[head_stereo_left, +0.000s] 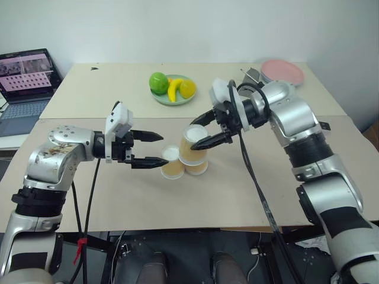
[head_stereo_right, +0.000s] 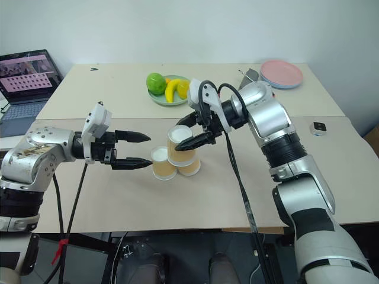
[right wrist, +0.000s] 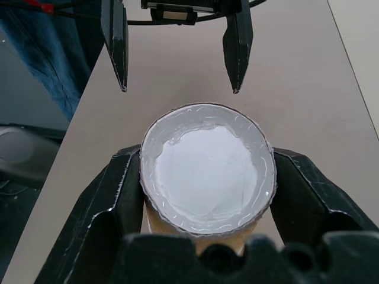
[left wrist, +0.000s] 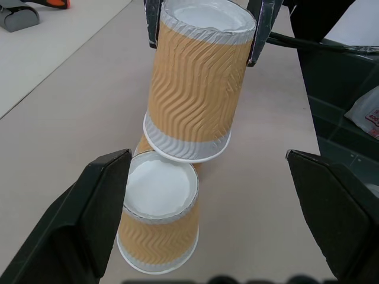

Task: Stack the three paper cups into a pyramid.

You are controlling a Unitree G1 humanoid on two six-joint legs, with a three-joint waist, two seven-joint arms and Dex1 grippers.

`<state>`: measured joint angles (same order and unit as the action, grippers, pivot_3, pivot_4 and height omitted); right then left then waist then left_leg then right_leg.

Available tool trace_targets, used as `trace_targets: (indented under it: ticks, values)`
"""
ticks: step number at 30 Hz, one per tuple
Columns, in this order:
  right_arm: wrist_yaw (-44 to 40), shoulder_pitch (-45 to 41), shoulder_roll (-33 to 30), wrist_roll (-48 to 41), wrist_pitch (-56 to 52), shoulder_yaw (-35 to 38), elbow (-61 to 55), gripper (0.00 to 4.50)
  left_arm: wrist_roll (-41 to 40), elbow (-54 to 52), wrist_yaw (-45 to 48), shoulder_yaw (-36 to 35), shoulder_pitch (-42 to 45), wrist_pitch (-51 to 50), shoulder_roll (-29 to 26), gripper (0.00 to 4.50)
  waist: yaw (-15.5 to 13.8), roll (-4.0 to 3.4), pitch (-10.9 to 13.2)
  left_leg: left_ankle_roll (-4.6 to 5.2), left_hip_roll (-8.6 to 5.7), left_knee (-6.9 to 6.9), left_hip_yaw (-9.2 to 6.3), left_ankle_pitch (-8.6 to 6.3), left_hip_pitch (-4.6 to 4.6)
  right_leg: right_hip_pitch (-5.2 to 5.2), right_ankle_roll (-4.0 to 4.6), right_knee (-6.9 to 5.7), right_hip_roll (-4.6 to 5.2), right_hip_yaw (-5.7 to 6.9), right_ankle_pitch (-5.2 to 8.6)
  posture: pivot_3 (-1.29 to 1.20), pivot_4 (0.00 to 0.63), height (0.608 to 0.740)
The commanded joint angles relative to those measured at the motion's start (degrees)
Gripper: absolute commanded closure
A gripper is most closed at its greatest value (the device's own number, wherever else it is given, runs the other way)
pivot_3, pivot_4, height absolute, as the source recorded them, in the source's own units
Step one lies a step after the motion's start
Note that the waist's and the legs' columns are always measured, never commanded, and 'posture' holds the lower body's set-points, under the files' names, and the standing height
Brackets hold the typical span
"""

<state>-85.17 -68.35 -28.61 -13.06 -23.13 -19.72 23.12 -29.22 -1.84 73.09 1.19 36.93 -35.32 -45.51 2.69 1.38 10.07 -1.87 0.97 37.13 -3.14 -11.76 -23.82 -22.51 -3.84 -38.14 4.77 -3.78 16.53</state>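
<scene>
Left eye view, cups: three orange-tan tapered paper cups (head_stereo_left: 188,155), frame centre.
Right gripper (head_stereo_left: 203,130): clamps top cup (head_stereo_left: 194,141).
Left gripper (head_stereo_left: 155,148): spread wide, holding nothing.

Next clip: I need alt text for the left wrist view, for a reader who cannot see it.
The right gripper holds an upside-down orange-tan paper cup by its white base, its rim over two more upside-down cups: the nearer cup and the farther cup mostly hidden behind. The left gripper's black fingers stand open on either side, above the beige table.
</scene>
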Motion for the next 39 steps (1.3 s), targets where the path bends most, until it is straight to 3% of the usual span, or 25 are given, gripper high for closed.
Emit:
trace_targets:
  ticks: [1, 39]
  values:
    - [-1.5, -1.8, 0.0, 0.4, 1.3, 1.0, -0.5, 1.75, -0.7, -2.0, -0.2, -1.2, 0.4, -0.1, -0.8, 0.00, 0.0, 0.00, 0.0, 0.00, 0.00, 0.00, 0.00, 0.00, 0.00, 0.00, 0.00, 0.00, 0.00, 0.00, 0.00, 0.00, 0.150, 0.740]
    - [-5.7, -7.5, 0.0, 1.7, 4.9, 1.1, 0.6, 1.75, -1.1, -1.3, -1.1, -0.7, 2.0, -1.6, 0.2, 0.00, 0.1, -0.02, 0.0, 0.00, 0.00, -0.02, 0.01, 0.00, 0.00, -0.04, 0.00, -0.01, 0.00, 0.00, 0.00, 0.00, 0.150, 0.740]
